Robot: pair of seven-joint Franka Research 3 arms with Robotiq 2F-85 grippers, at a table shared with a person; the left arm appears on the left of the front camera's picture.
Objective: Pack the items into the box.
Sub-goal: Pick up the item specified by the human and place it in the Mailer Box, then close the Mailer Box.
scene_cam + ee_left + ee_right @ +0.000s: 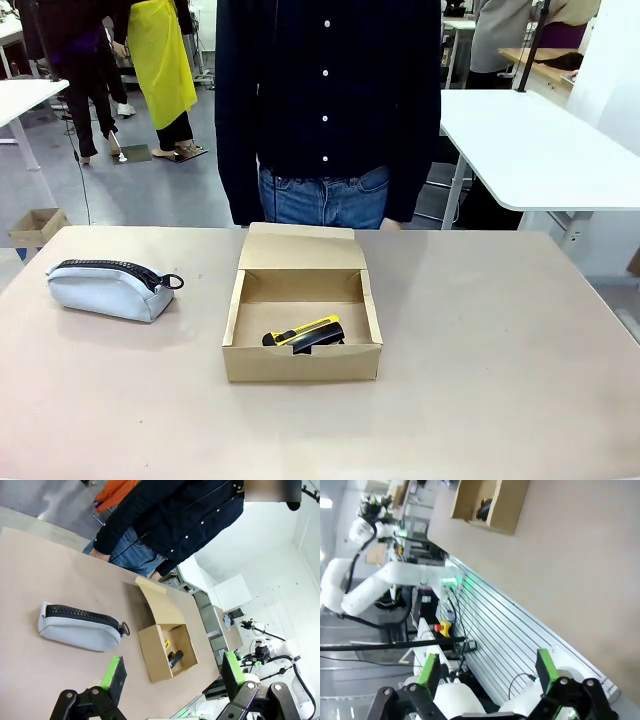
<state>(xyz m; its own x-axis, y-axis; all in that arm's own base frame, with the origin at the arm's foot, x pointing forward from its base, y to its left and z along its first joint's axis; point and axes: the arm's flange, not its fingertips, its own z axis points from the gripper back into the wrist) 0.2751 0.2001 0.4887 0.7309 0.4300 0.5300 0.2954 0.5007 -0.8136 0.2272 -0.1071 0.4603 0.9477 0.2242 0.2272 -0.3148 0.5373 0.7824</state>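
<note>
The box sits at the middle of the table, its lid flap open and raised on the far side, toward the person standing at the far edge. Both items lie inside it, in the half nearer the robot. The knife lies slantwise with its black tip to the robot's left. The stapler is just beside it against the near wall; whether the two touch I cannot tell. The pouch lies on the table well to the robot's left of the box, zipper up. The left gripper hangs above the table with its jaws spread wide and nothing between them. In its wrist view the box, with the knife and stapler in it, shows between the two fingers but farther off, untouched, and the pouch lies to the picture's left of the box. The right gripper is likewise spread wide and empty. It hangs off the table's near edge over the slatted frame, and the box lies well apart from it at the top of its wrist view, with the stapler showing dark inside.
</note>
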